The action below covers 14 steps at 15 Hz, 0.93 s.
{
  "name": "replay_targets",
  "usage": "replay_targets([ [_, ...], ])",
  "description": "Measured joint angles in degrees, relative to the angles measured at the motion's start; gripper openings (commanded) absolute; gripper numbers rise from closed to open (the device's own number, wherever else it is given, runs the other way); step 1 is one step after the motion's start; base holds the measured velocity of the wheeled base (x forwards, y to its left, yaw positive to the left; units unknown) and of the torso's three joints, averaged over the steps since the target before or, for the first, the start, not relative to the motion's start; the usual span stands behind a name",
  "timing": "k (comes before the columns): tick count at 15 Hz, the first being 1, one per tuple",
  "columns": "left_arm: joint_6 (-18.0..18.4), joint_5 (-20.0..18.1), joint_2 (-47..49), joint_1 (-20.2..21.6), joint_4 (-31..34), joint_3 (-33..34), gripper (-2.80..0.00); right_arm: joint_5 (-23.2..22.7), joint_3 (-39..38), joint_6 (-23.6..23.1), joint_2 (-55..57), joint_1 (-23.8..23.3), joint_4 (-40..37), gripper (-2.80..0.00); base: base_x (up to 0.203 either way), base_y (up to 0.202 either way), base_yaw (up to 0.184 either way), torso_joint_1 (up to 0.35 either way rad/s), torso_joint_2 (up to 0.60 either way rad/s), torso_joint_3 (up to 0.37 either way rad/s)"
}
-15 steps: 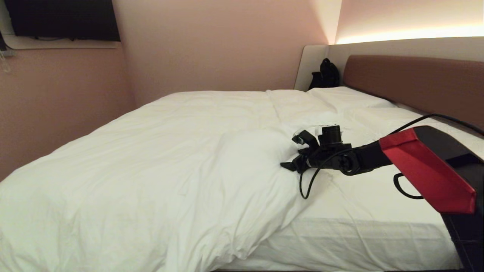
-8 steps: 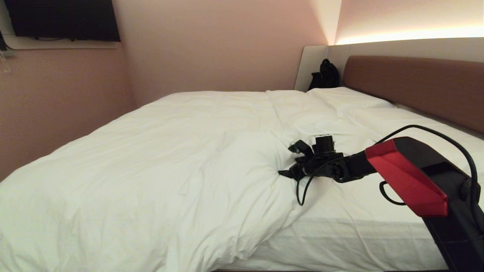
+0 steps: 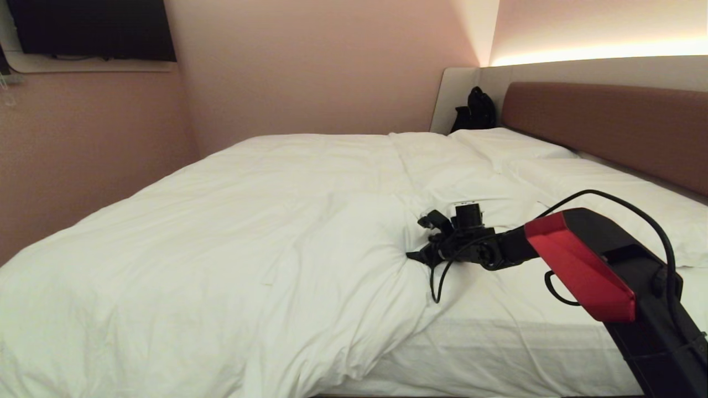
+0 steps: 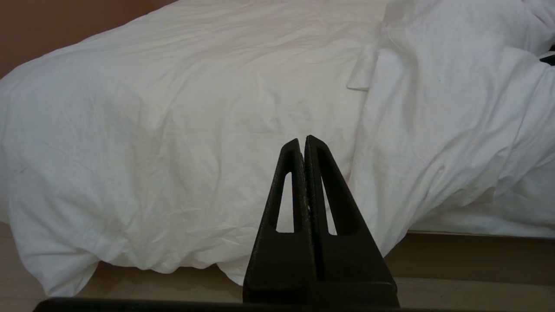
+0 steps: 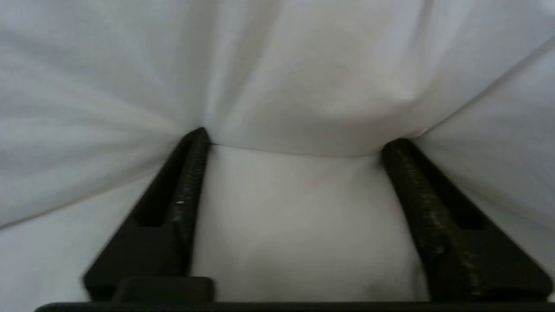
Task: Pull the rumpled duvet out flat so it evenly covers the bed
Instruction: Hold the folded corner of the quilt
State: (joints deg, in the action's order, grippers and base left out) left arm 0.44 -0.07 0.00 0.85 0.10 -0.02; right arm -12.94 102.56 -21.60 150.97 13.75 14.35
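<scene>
Head view is showing the duvet [image 3: 232, 265] lying bunched toward the foot half of the bed [image 3: 498, 354], its folded-back edge rising just ahead of the right claw [image 3: 423, 249]. Over the last second this claw has been pushing lower into that puffy fold, and its jaws, spread wide with the soft bulge of fabric between them, are beginning to narrow; I judge a grasp is starting, not yet clenched. Behind the claw, smooth sheet is lying bare up to the pillows [image 3: 553, 166] and padded brown headboard [image 3: 608, 121]. The left claw [image 4: 305, 145] is hanging clenched, empty, beside the bed's near edge.
</scene>
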Motion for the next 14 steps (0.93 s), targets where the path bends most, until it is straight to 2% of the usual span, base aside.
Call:
replay_targets([
  [14, 0.00, 0.00, 0.00, 0.00, 0.00, 0.02, -2.80, 0.58, 1.08, 1.51, 0.60, 0.02, -1.21, -2.80, 0.000, 0.000, 0.000, 0.000, 0.00, 0.000],
])
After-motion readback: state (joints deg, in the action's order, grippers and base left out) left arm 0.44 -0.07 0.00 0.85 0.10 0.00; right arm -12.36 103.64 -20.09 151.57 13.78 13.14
